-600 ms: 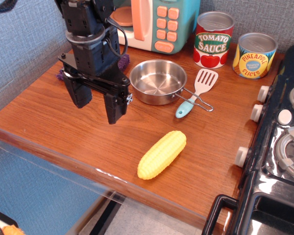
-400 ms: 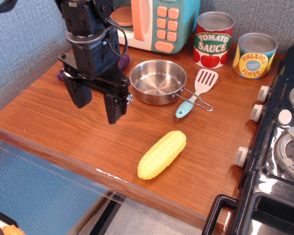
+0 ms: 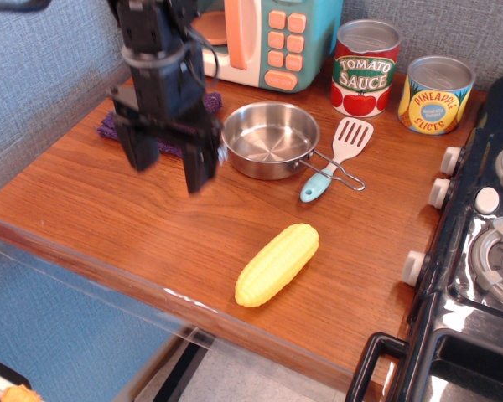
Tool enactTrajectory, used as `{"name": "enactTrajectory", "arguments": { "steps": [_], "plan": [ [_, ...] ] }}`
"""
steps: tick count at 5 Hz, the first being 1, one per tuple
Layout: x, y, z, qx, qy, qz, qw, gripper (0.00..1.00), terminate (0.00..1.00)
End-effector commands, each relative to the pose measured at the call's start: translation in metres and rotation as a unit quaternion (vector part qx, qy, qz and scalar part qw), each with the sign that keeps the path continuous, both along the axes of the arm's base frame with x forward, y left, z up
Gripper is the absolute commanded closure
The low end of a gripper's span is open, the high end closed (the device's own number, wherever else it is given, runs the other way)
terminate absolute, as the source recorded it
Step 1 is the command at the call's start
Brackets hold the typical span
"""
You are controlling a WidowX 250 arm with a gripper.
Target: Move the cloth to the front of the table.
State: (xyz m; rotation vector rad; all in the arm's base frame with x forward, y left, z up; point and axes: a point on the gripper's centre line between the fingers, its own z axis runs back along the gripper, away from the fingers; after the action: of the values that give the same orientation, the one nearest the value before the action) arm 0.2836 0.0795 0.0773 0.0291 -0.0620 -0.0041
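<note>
Black two-finger gripper (image 3: 167, 169) hangs blurred over the reddish-brown wood-grain table (image 3: 142, 222) with its jaws spread apart and nothing between them, just in front of the dark purple knitted cloth (image 3: 111, 125), which lies flat at the back left near the wall, mostly hidden behind the arm. Round steel pan (image 3: 269, 138) sits just right of the gripper, a white slotted spatula with teal handle (image 3: 338, 155) beside it, and a yellow plastic corn cob (image 3: 277, 263) lies near the front edge.
</note>
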Motion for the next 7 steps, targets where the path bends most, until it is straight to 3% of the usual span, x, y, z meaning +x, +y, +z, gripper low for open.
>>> {"name": "enactTrajectory", "arguments": {
  "steps": [1, 2, 5, 7],
  "plan": [
    [0.078, 0.069, 0.015, 0.042, -0.046, 0.075, 0.9953, 0.00, 0.00],
    [0.101, 0.088, 0.001, 0.045, -0.038, 0.098, 0.9935, 0.00, 0.00],
    [0.112, 0.096, -0.044, 0.037, 0.021, 0.075, 0.9963, 0.00, 0.00],
    [0.074, 0.078, -0.065, 0.022, 0.065, 0.057, 0.9960, 0.00, 0.00]
  ]
}}
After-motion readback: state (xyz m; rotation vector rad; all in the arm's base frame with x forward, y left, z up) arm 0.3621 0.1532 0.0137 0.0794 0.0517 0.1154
